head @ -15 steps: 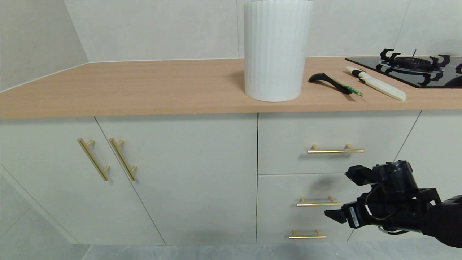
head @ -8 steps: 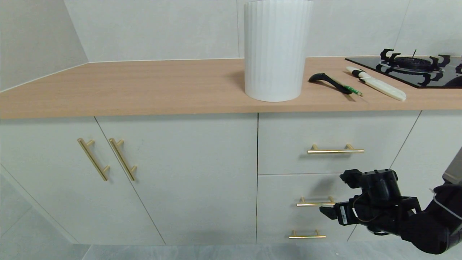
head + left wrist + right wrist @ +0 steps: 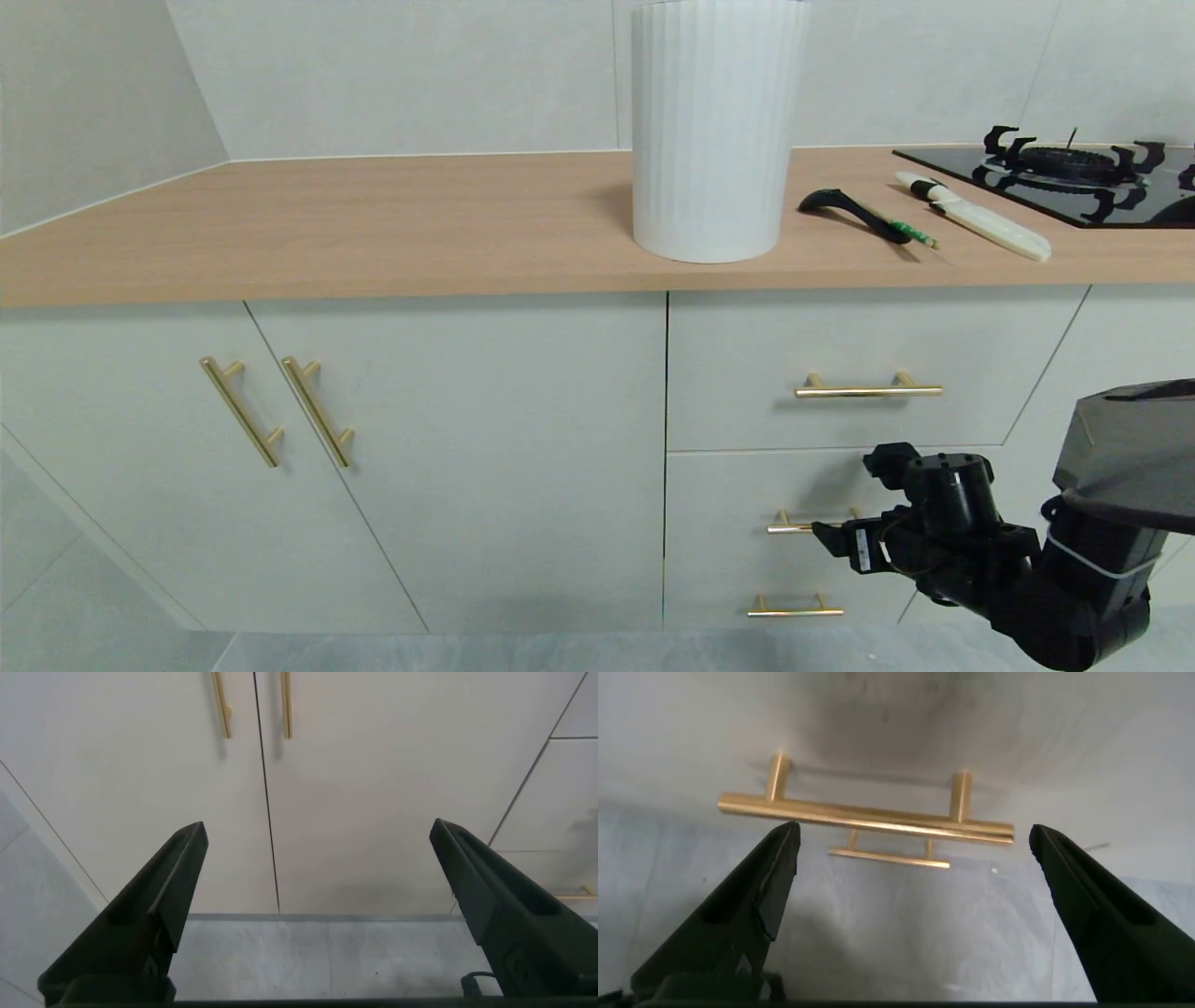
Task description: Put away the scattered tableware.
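- Head view puts the right gripper (image 3: 851, 499) low in front of the drawer stack, just short of the middle drawer handle (image 3: 792, 528); its jaws are spread wide and hold nothing.
- Right wrist view shows that brass bar in the gap between the two fingers (image 3: 752, 910), apart from both; I judge the arm is lined up to take the handle and open a drawer for the tableware.
- From that wrist the opening seems to run along the bar, not across it; a turn of the wrist may be needed before closing.
- Left gripper (image 3: 318, 831) faces the base of the cabinet doors (image 3: 374, 812) near the floor; it is wide open and empty, probably parked out of the way.
- The tableware lies on the countertop (image 3: 373, 224): a black ladle (image 3: 854, 213) and a white knife (image 3: 980, 224), near each other, between the white ribbed container (image 3: 711, 131) and the hob (image 3: 1064, 177); nothing is stored yet.
- The top drawer handle (image 3: 868, 391) sits above the gripper and the bottom drawer handle (image 3: 794, 611) below; either could be caught by mistake; the counter edge overhangs the drawers.
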